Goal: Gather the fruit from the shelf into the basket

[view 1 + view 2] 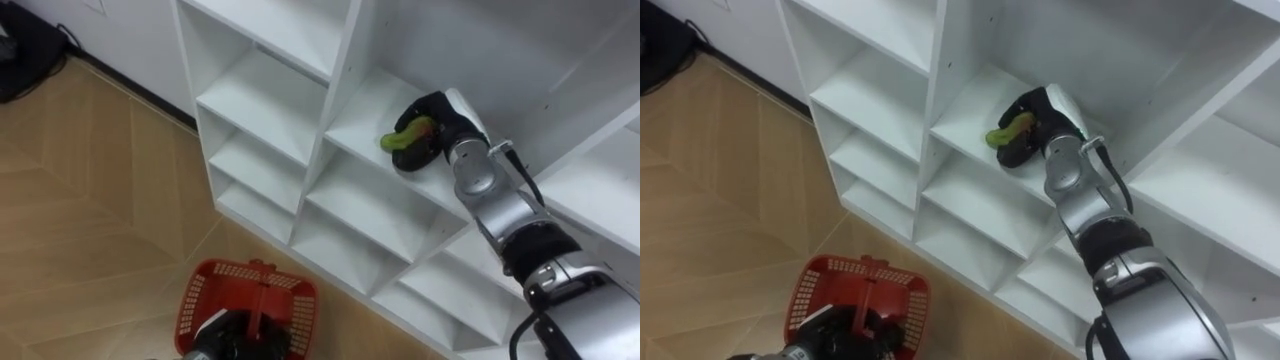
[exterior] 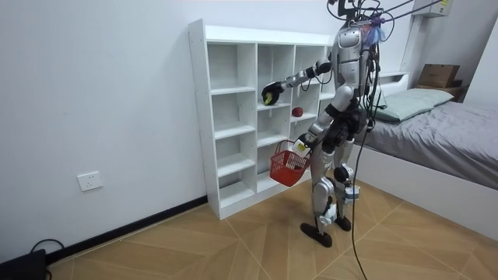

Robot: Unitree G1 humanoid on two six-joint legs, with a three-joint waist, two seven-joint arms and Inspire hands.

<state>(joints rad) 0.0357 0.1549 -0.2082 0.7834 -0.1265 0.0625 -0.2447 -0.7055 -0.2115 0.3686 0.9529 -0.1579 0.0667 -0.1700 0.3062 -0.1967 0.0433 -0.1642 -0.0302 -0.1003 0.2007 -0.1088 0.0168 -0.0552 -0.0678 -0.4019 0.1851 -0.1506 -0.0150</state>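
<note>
Fruit (image 1: 402, 137) in right hand (image 1: 435, 140) lies crosswise, tip pointing left.

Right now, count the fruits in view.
2. A green fruit in the right hand, inside the closet; a red fruit on a shelf in the next column. Others may be hidden.

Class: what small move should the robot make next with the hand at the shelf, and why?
Probably draw the right hand back out of the shelf compartment: its fingers are curled round the green fruit, and the red basket hangs in the left hand below.
</note>
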